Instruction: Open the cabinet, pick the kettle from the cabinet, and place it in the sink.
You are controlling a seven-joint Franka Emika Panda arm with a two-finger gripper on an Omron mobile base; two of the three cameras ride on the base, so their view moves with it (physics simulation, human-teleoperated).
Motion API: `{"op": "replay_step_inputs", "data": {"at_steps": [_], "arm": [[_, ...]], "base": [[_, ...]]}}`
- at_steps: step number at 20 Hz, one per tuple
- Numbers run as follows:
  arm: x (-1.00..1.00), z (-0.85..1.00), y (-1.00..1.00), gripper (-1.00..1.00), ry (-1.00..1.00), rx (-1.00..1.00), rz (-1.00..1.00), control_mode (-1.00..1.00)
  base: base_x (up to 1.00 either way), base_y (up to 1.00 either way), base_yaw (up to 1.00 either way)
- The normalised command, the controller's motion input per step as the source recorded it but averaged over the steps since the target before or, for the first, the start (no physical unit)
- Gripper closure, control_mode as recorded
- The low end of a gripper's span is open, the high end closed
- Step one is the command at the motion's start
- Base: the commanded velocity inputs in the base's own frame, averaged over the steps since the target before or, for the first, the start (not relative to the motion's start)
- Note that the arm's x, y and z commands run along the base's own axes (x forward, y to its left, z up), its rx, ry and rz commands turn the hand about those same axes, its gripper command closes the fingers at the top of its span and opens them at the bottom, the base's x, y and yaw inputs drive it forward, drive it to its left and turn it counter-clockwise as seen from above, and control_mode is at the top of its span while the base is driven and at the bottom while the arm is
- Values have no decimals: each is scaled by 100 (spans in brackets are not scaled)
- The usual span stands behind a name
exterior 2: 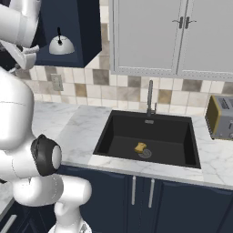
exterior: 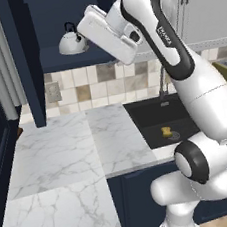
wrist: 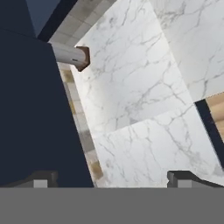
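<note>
Your pincer [wrist: 111,179] is spread wide, empty; take the rigid, likely slippery kettle [exterior: 72,42] (just beyond it) by its arched handle.

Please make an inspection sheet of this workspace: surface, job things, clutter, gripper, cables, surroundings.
Surface: marble counter, bare near the arm.
Job things: cabinet door open; kettle upright on its shelf; sink black, with faucet.
Clutter: yellow sponge in the sink; toaster right of it.
Gripper: gripper open, holding nothing, looking down past the door.
Cables: nothing seen.
Surroundings: tiled wall, grey cabinets.
</note>
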Motion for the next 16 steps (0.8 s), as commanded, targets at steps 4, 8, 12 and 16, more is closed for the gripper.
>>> {"op": "replay_step_inputs", "data": {"at_steps": [4, 8, 12, 16], "arm": [[0, 0, -28, -100, -25, -8, 0, -100], [-1, -5, -22, -100, -36, -13, 0, -100], [0, -7, -17, -100, -35, -17, 0, -100], [6, -1, -18, -100, -26, -15, 0, -100]], "base": [[0, 0, 0], [0, 0, 0], [0, 0, 0], [0, 0, 0]]}}
